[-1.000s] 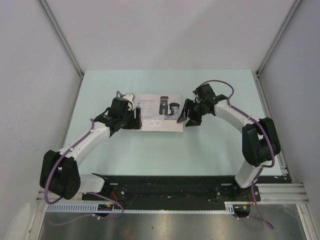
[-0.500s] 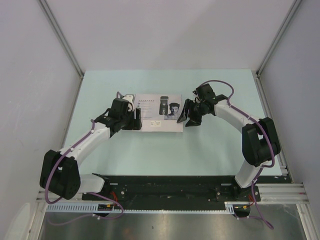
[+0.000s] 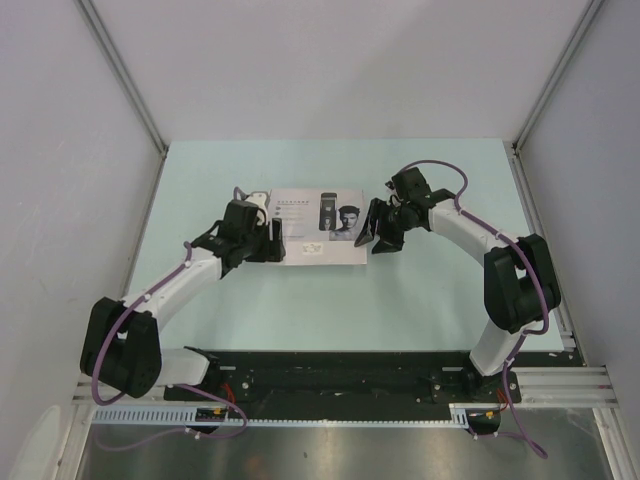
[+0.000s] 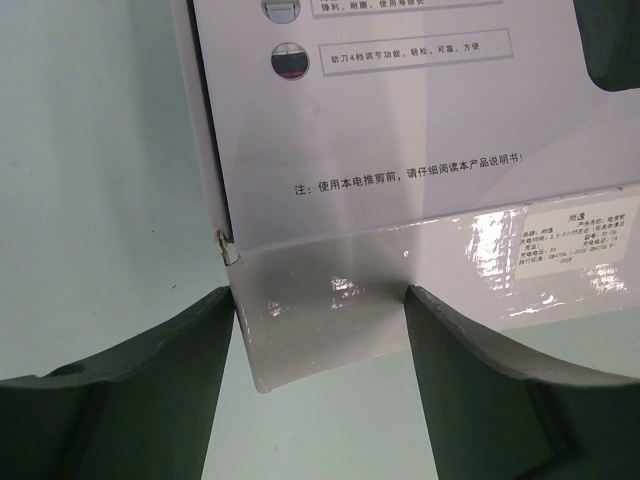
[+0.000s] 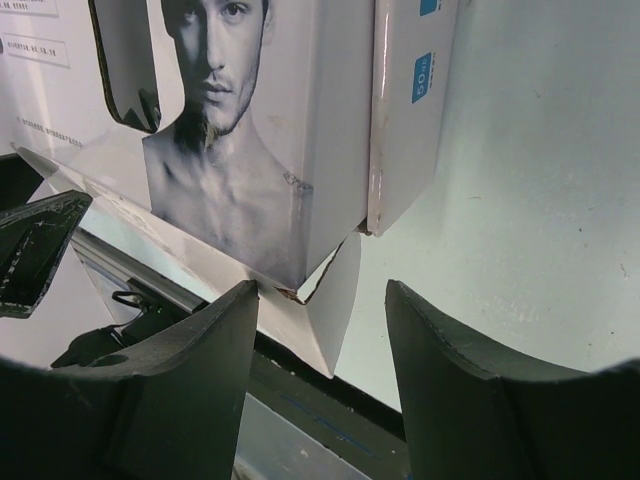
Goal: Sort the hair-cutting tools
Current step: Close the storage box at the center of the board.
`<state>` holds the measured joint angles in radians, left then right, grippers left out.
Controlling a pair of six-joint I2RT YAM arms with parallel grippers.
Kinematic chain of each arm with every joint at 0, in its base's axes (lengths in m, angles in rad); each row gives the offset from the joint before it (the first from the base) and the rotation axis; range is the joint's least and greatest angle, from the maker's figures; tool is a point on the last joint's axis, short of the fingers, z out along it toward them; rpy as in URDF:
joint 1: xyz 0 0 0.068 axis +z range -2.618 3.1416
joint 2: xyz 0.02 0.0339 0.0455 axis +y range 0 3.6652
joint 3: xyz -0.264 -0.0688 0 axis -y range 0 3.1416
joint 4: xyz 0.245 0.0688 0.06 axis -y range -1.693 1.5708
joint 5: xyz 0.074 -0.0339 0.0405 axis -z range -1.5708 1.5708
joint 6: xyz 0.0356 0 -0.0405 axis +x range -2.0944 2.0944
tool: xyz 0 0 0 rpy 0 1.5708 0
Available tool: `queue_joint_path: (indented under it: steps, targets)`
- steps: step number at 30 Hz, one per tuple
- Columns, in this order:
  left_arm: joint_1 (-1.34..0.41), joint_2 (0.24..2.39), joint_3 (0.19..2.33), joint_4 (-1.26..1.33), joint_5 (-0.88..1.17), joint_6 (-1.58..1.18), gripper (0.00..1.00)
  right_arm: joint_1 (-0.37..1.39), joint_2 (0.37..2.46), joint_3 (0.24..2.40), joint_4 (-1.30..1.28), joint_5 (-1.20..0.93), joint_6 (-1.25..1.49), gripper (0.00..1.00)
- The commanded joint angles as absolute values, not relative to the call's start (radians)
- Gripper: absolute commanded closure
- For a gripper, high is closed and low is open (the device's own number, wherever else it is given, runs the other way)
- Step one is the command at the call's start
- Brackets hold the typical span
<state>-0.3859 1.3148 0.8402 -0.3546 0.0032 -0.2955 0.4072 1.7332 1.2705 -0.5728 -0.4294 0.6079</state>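
The hair-cutting tools are hidden. Only the flat white box (image 3: 318, 228) with its printed lid shows, lying mid-table. My left gripper (image 3: 272, 238) is at the box's left end. In the left wrist view it (image 4: 318, 300) stands open, with the box's glossy near corner (image 4: 300, 340) between the fingers; the box runs on behind the right finger. My right gripper (image 3: 372, 235) is at the box's right end. In the right wrist view it (image 5: 322, 290) is open around a loose white flap (image 5: 335, 310), and its left finger (image 5: 215, 330) touches the box's torn lower corner.
White walls and metal frame posts (image 3: 120, 75) close in the pale green table (image 3: 330, 300) on three sides. A black rail (image 3: 340, 370) with the arm bases runs along the near edge.
The left arm has shifted very slightly downward. The box and the right arm have not moved.
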Motion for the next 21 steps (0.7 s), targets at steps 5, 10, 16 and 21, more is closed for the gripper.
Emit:
queue_joint_path:
  steps: [5, 10, 16, 21]
  targets:
    - [-0.393, 1.35, 0.804, -0.305, -0.025, -0.316, 0.26, 0.41, 1.729, 1.305, -0.601, -0.37, 0.56, 0.4]
    - [-0.391, 1.344, 0.804, -0.305, -0.021, -0.316, 0.26, 0.419, 1.721, 1.305, -0.604, -0.373, 0.525, 0.34]
    - [-0.39, 1.341, 0.801, -0.308, -0.023, -0.319, 0.25, 0.486, 1.669, 1.305, -0.572, -0.284, 0.459, 0.22]
    - [-0.391, 1.333, 0.801, -0.305, -0.018, -0.321, 0.2, 0.535, 1.596, 1.276, -0.494, -0.196, 0.439, 0.21]
